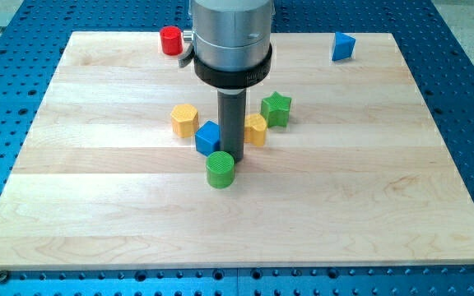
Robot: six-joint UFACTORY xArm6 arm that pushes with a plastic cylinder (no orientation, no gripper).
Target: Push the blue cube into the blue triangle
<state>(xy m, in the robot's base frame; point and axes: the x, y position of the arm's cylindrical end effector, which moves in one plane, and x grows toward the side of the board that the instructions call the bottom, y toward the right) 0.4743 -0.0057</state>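
The blue cube [207, 137] sits near the middle of the wooden board. The blue triangle [343, 47] lies far off at the view's top right. My tip [232, 156] rests on the board right beside the blue cube's right side, touching or nearly touching it. A green cylinder [220, 169] stands just below and left of the tip. The rod hides part of a yellow block [257, 130] on its right.
A yellow hexagon block [185, 120] lies left of the blue cube. A green star [276, 108] sits right of the rod, above the half-hidden yellow block. A red cylinder [170, 39] stands at the board's top edge. The board [385, 205] rests on a blue perforated table.
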